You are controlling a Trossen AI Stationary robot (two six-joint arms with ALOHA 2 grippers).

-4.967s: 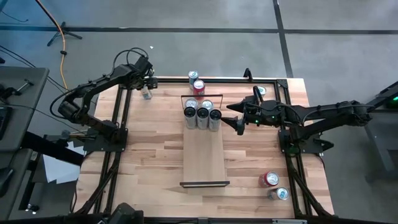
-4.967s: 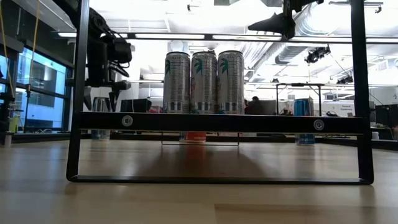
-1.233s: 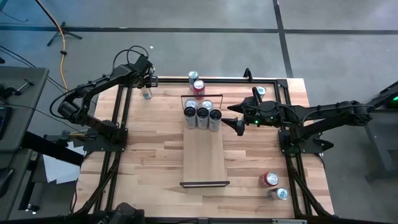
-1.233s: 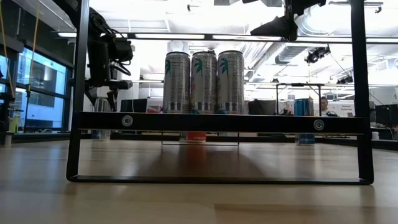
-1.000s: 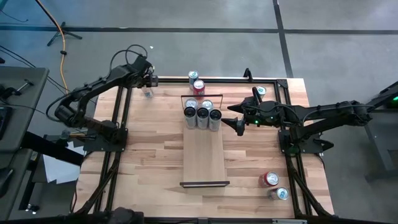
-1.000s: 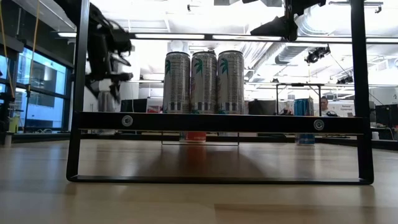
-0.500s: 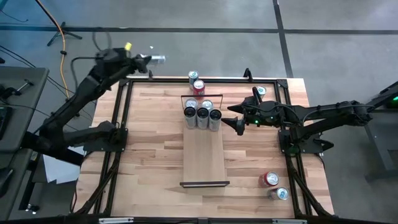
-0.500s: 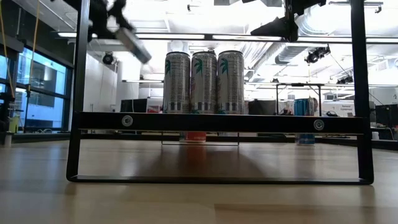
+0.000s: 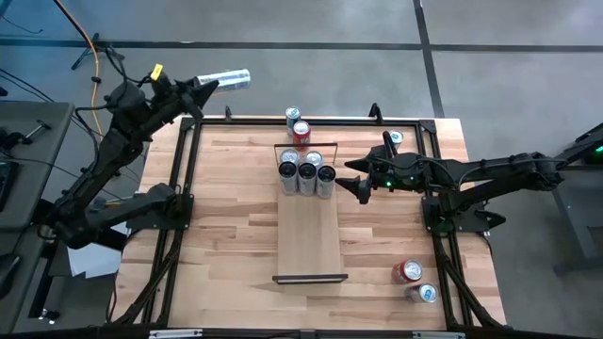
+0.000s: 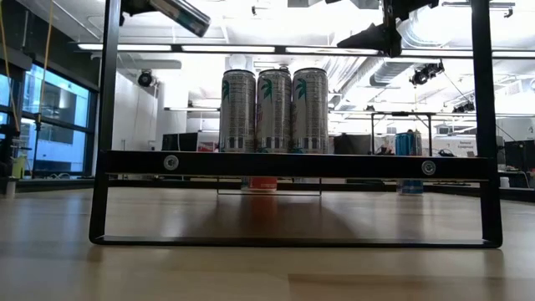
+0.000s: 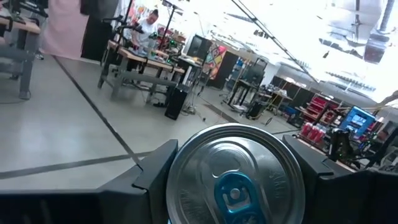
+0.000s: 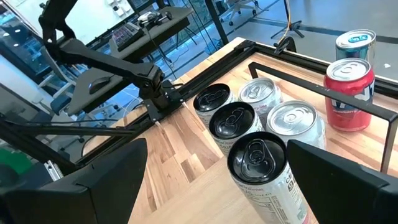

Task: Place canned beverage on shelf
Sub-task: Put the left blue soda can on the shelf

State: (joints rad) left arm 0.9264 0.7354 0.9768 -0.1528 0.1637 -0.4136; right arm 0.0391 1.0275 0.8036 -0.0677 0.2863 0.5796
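High view: butcher-block tabletop [image 9: 236,217] over grey concrete floor, open workshop beyond. Left gripper [image 9: 203,85] pinches a silver can [image 9: 229,79] sideways, high off the table's far left corner. Shelf [image 9: 309,235] lies mid-table, five cans [image 9: 306,174] at its far end; labels unreadable. Right gripper [image 9: 363,184] hangs spread beside them.

The table [image 9: 236,207] is pale butcher-block wood in mixed tan strips, framed in black. The shelf [image 9: 309,235] is lighter, smooth-grained wood with black end rails. On it stand silver cans [image 9: 306,176] with teal markings. A red can [image 9: 301,132] sits behind them. The lifted can [image 9: 226,79] is silver, its tab [image 11: 233,194] blue.
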